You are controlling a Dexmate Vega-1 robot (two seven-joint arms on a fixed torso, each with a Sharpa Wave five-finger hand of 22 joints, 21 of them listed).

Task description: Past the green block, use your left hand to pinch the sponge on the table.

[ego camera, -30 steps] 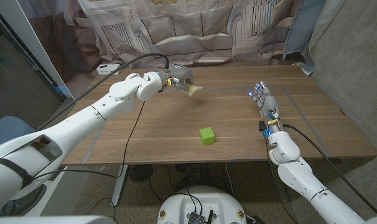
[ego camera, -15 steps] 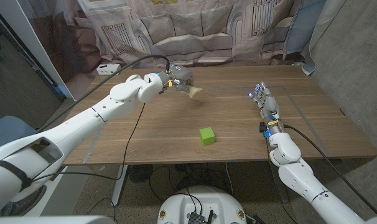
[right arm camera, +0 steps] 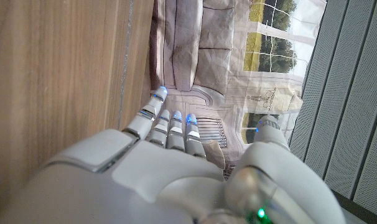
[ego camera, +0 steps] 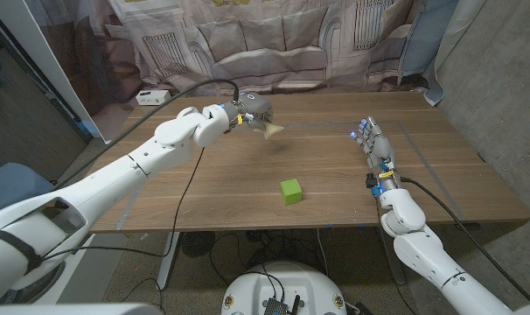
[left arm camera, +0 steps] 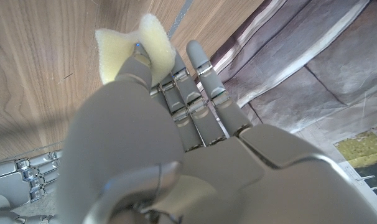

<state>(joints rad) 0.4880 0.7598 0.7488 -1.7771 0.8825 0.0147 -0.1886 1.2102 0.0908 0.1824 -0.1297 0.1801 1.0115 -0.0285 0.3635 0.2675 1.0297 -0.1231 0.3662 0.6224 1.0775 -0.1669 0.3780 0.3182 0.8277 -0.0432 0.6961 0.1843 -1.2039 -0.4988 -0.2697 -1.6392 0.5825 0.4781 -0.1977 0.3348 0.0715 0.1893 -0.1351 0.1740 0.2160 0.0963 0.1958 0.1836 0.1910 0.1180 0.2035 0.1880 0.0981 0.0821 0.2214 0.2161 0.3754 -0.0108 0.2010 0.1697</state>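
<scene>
Little has shifted: sponge (ego camera: 271,129) is still pinched by the left hand (ego camera: 252,112), held clear of the worktop near its far edge, beyond the green block (ego camera: 290,191). Right hand (ego camera: 376,150) is parked near the right edge, fingers straight, holding nothing.

No lettering, label, brand mark or number can be read anywhere in these views; the backdrop cloth (ego camera: 274,39) behind the wooden table (ego camera: 335,175) carries printed drawings of sofas and windows, without legible words.

Porous foam sponge (left arm camera: 134,48); matt wooden table (ego camera: 335,166); glossy plastic block (ego camera: 290,191).
</scene>
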